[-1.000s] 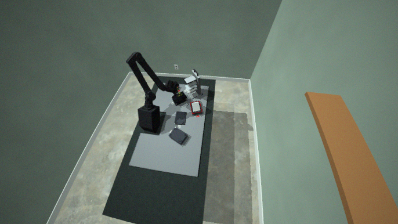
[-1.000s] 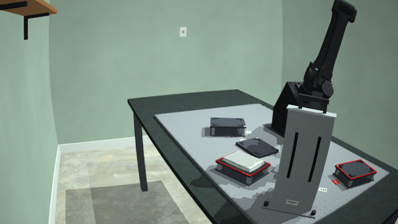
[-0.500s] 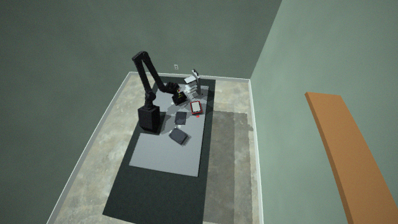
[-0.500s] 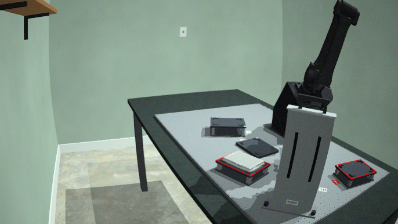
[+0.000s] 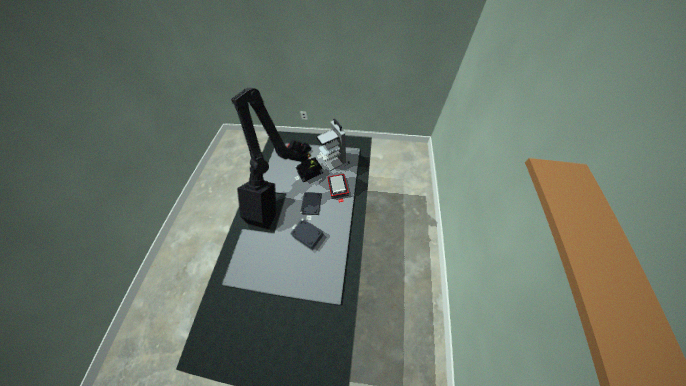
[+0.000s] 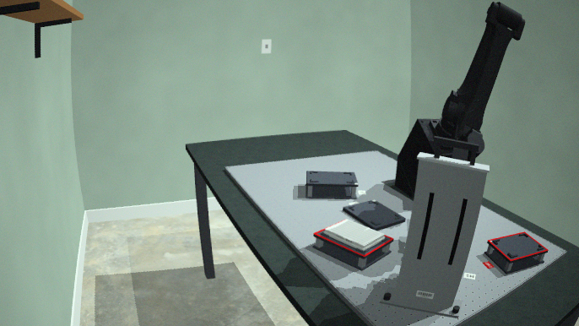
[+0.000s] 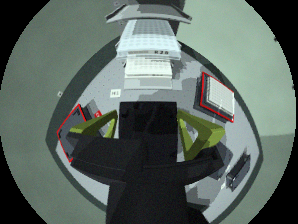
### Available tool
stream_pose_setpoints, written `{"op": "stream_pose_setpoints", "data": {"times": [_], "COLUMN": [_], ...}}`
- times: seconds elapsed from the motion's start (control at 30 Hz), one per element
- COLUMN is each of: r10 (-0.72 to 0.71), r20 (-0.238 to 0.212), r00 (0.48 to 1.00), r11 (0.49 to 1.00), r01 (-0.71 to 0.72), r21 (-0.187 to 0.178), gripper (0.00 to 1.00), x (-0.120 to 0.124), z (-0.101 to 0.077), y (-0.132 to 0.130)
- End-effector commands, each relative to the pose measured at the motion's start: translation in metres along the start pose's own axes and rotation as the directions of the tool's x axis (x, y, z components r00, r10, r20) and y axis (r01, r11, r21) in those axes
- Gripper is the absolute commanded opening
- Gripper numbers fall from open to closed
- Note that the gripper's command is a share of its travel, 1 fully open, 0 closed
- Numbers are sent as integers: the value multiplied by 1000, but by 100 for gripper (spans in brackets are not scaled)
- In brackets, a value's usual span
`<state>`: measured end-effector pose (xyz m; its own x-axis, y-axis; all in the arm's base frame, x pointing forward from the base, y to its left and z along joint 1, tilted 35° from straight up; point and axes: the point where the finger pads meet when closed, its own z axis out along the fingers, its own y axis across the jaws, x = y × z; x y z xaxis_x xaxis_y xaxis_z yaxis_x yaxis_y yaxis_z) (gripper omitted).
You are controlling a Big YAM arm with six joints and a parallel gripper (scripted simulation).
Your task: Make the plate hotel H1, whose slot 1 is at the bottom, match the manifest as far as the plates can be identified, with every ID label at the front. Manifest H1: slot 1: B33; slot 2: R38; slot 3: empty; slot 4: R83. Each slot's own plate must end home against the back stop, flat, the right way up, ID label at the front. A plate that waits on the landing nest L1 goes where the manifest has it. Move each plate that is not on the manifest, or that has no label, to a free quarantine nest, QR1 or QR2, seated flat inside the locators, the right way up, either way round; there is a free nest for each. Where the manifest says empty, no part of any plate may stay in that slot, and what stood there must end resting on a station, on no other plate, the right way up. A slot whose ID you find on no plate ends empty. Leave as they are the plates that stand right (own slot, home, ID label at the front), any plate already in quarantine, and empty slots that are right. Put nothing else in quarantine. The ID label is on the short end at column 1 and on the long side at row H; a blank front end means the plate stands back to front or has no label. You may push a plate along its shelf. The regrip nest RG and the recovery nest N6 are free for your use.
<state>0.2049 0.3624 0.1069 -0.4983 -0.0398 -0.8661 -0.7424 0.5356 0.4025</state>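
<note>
A dark table (image 6: 236,148) is seen against green walls, and most of its top is covered by a grey perforated board (image 6: 270,177). The black arm (image 5: 250,125) is mounted on a dark pedestal (image 5: 257,202) at one long edge of the board and is bent over toward the plate hotel H1 (image 6: 447,203), which is shown from its slotted grey back panel in the exterior view.

In the wrist view, white plates (image 7: 148,46) are seen stacked in the hotel's shelves directly ahead of the gripper (image 7: 149,132); their labels cannot be read. The jaws are spread fully wide, with nothing held between the olive-green fingers, and they are kept short of the hotel's front.

A red-rimmed quarantine nest (image 6: 353,247) beside the hotel is occupied by a white plate (image 6: 354,235), lying flat. A second red-rimmed nest (image 6: 516,251) is placed on the hotel's other side. Two dark nests, one raised (image 6: 331,183) and one low (image 6: 373,214), are set farther along the board.
</note>
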Motion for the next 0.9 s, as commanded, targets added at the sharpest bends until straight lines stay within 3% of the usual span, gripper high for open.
{"op": "stream_pose_setpoints", "data": {"times": [0.0, 0.2, 0.23, 0.87], "r10": [-5, -7, -7, -1], "r20": [13, 6, 31, 21], "r00": [1000, 1000, 1000, 1000], "r11": [1000, 1000, 1000, 1000], "r01": [5, 7, 6, 1], "r21": [13, 16, 6, -2], "gripper": [100, 100, 100, 100], "x": [-11, -12, -22, -16], "z": [6, 12, 10, 11], "y": [-5, -6, -2, 1]}}
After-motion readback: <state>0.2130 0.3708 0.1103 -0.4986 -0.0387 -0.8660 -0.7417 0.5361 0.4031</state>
